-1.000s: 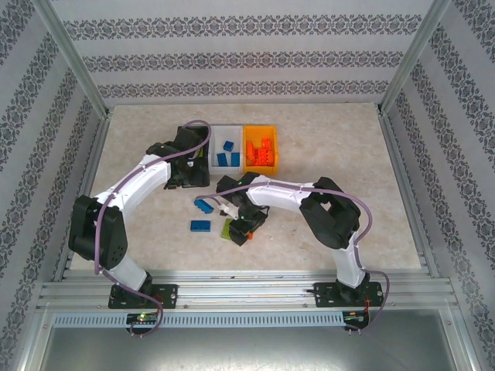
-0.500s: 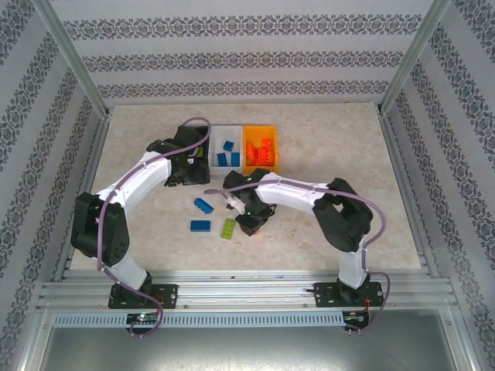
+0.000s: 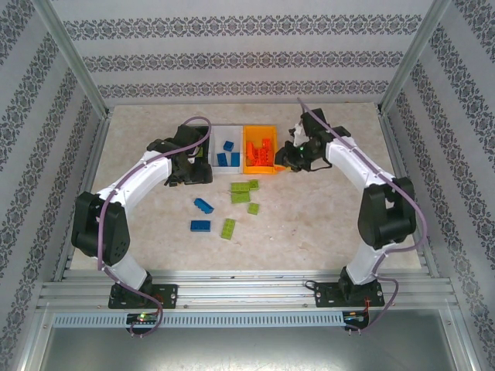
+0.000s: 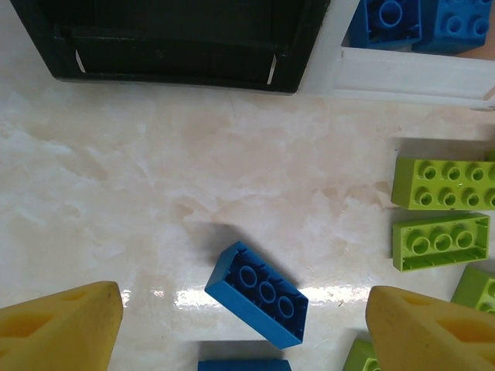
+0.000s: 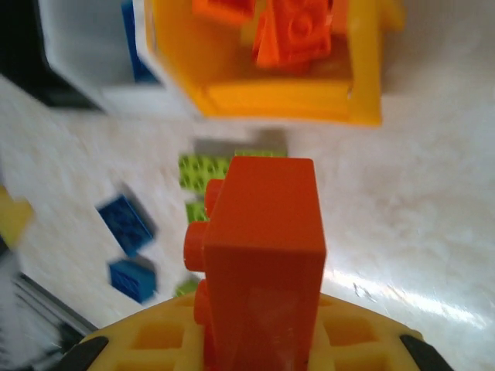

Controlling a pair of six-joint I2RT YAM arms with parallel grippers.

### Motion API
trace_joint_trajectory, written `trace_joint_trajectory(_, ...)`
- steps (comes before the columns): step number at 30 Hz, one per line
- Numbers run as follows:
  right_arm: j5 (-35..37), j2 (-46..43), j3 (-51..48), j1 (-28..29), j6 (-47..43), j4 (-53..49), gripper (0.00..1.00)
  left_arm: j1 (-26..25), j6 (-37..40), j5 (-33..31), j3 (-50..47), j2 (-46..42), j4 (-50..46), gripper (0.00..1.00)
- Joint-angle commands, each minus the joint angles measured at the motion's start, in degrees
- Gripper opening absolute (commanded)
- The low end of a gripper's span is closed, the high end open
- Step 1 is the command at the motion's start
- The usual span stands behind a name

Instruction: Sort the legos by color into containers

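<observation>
Right gripper pinches an orange brick just right of the orange bin. Left gripper hangs spread beyond a blue brick, just near of the black bin. Green bricks lie loose mid-table.

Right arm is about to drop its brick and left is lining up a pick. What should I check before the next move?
1. Right gripper shut on the orange-red brick: ok.
2. That brick over the orange bin: not ok, it hangs short of the bin's wall.
3. Orange bin contents all one colour: ok, only orange-red bricks visible inside.
4. Left gripper open and centred over the blue brick: not ok, the brick lies nearer the front.
5. Left gripper's height above that brick: ok, well clear.
</observation>
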Motion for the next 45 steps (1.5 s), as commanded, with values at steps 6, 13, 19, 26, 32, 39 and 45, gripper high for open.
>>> trace_joint_trajectory(6,-4.1,13.2,15.4,-0.3,9.4,4.0,0.22,0.8,-0.6,0.7,-5.5,-7.7,-1.4,0.94)
trace_joint_trajectory(13,-4.1,24.1,30.5,0.3,10.4,0.6,0.45,0.9,0.4,3.1,-10.4,-11.8,-1.0,0.99)
trace_joint_trajectory(19,-4.0,26.0,35.7,1.0,10.8,-0.7,0.60,1.2,1.7,1.7,-13.0,-14.3,1.9,1.00)
trace_joint_trajectory(26,-2.9,20.4,31.0,0.8,8.5,-0.8,0.64,1.3,0.0,-0.7,-13.3,-15.6,5.1,1.00)
trace_joint_trajectory(32,-0.4,11.1,20.9,-0.2,3.8,-0.1,0.66,1.3,0.5,2.5,-12.5,-14.1,5.3,1.00)
trace_joint_trajectory(39,3.4,1.3,7.0,-1.5,-1.2,-1.1,0.67,1.1,0.8,4.5,-12.5,-13.2,4.6,1.00)
trace_joint_trajectory(45,2.7,-4.2,-5.8,-0.8,-0.6,1.7,0.68,-1.0,1.9,3.4,-13.4,-10.9,3.9,0.99)
